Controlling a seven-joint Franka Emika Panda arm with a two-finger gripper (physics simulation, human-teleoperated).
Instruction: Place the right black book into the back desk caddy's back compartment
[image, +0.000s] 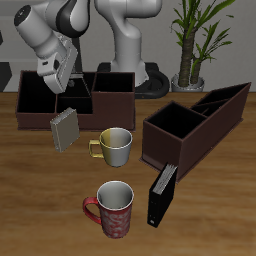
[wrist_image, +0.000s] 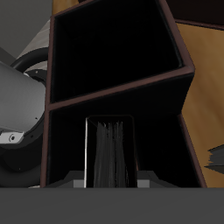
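From the front and above, the gripper (image: 60, 85) hangs over the back desk caddy (image: 95, 115), at the end farthest from the long caddy (image: 200, 130). I cannot tell how wide its claw is.

On the table (image: 30, 200) I count two mugs, a yellow mug (image: 116, 146) and a red mug (image: 114, 206), one grey book (image: 65, 129) leaning just before the caddy, two caddies, and one black book (image: 162, 194) upright near the front edge (the other is not plainly seen here).

Through the wrist camera, the right black book (wrist_image: 109, 153) stands on edge inside one compartment, page edges up, clear of both side walls; I judge it is the back one. The two fingertips are visible at the bottom edge, one on each side of the book.

The risk: if the book is let go while tilted, it could topple against a wall, or rising fingers could drag it back out.
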